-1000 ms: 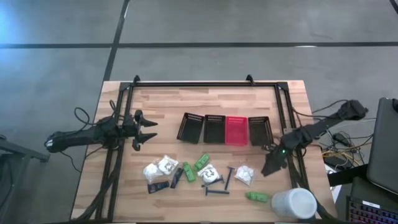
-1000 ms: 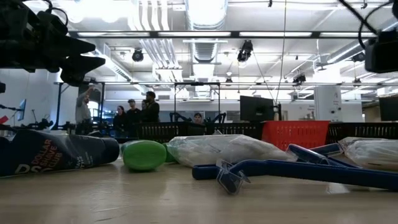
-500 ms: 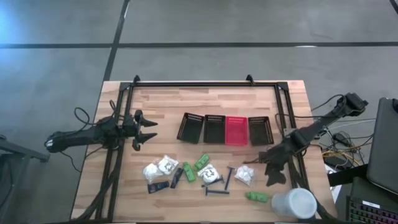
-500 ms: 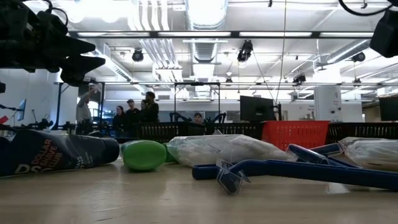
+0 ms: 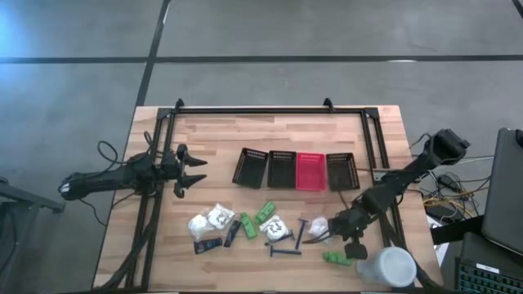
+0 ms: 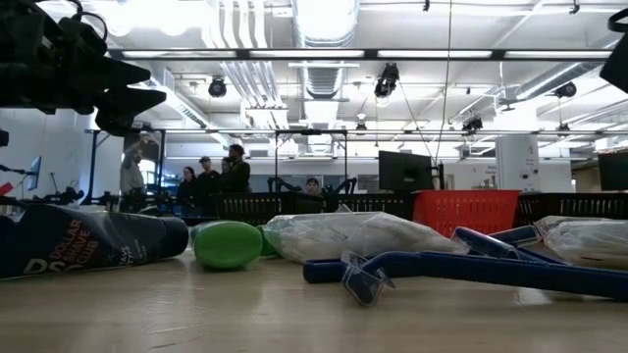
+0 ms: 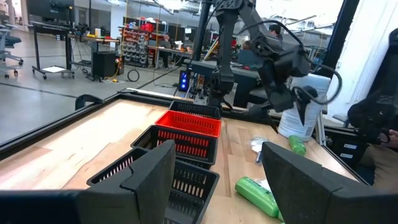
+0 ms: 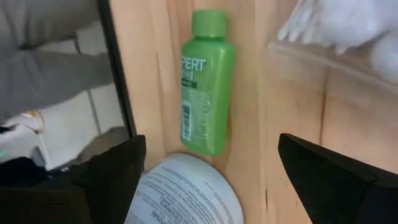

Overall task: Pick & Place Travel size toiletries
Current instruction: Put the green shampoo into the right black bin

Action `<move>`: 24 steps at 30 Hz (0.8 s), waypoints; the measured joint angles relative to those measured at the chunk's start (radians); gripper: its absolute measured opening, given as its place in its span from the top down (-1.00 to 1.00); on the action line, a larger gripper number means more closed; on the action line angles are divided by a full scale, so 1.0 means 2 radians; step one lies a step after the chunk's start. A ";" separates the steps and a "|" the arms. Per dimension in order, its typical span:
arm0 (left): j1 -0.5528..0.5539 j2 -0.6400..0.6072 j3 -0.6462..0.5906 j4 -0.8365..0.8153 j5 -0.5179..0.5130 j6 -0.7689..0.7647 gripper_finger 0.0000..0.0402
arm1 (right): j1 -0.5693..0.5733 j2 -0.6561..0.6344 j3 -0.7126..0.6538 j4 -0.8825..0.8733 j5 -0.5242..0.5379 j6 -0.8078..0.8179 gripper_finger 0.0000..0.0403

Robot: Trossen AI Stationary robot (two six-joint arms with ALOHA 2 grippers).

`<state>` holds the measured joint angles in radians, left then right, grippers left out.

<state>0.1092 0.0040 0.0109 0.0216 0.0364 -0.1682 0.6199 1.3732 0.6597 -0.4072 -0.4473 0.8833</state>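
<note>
The right gripper [image 5: 353, 242] is held low over the near right part of the table, with its fingers [image 8: 112, 180] spread wide and nothing between them. In the right wrist view a green bottle [image 8: 207, 82] is seen lying flat on the wood, straight ahead of the gap between the two fingers and a little beyond their tips. Its long axis runs along the direction in which the fingers point, with the cap at the far end and the base toward the gripper, so the bottle's width – not its length – is what the spread fingers would span. The bottle is framed by both fingers but is touched by neither. Just before its base the rim of the large white cup [image 8: 180, 193] is seen, very near to the bottle; whether they touch cannot be told. A white packet [image 8: 336, 37] lies beside the bottle, ahead of the other finger. From above, the same bottle [image 5: 337, 259] is found just beside the right gripper, with the cup [image 5: 386, 267] to the right of both. The left gripper [image 5: 189, 172] is kept well apart, at the far left side near the row of mesh bins [image 5: 296, 170], its fingers also spread and empty – so the right arm is clearly the nearer one. It is judged that a short advance and descent is needed, and the cup could be pushed.
</note>
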 joint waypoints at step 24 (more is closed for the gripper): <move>0.000 0.000 0.000 0.000 0.000 0.000 -0.22 | 0.038 0.034 0.042 -0.011 0.078 0.067 -0.80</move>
<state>0.1091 0.0041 0.0109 0.0217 0.0364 -0.1683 0.6960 1.4422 0.7433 -0.4298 -0.2905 1.0176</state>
